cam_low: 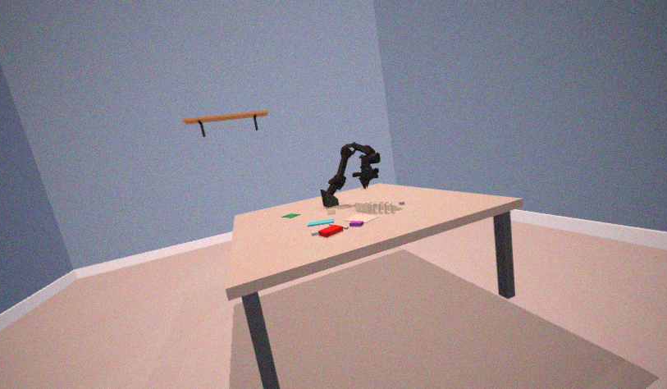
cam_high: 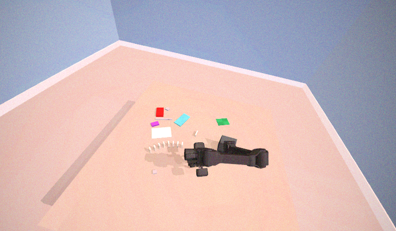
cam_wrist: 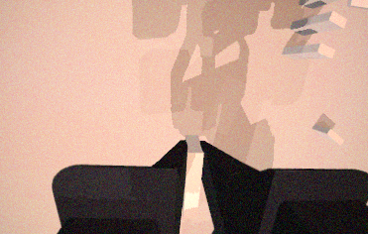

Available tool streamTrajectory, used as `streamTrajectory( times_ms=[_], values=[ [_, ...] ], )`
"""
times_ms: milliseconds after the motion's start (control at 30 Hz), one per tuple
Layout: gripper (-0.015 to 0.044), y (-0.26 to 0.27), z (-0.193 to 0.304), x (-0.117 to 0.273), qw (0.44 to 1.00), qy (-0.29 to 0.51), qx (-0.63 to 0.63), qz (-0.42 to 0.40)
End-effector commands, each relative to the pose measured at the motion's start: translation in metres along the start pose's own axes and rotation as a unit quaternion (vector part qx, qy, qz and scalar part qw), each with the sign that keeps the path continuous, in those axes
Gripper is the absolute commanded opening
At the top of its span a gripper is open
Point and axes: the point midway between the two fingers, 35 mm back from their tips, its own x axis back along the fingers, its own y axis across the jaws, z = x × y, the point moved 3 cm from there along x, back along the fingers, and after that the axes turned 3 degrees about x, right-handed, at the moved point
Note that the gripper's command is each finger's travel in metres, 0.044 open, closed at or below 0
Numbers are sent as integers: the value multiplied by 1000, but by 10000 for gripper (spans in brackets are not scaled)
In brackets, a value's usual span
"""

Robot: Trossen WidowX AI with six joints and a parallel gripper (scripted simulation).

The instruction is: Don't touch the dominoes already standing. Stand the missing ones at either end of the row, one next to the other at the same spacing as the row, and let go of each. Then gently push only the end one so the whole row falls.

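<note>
One domino (cam_wrist: 193, 171) is clamped between the fingertips of the gripper (cam_high: 192, 164) (cam_low: 365, 186) (cam_wrist: 191, 146), beyond the row's near end (cam_high: 181, 144) (cam_wrist: 318, 51). Being probably light, stiff and easily toppled, it is best gripped high across its faces.

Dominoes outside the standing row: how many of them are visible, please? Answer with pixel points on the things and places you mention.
2: a held domino (cam_wrist: 194, 174) in the pincer (cam_high: 191, 164) (cam_low: 365, 187) (cam_wrist: 191, 146), and a loose domino (cam_high: 196, 133) (cam_low: 331, 211) (cam_wrist: 336, 137) between the row (cam_high: 168, 143) (cam_low: 374, 208) (cam_wrist: 325, 51) and green square (cam_high: 222, 122) (cam_low: 291, 216). More may be hidden.

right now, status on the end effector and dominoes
End effector shut on a domino, raised. Row standing. Loose domino off the row's end.
</note>
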Motion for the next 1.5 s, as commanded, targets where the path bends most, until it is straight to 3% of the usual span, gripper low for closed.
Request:
streamTrajectory(
  times_ms=[0,767,1467],
  values=[
    [26,-1,2,-7,999,-13,19,30],
    [26,8,-6,-34,964,-172,117,168],
    [26,33,-6,-34,901,-372,116,189]
  ],
)
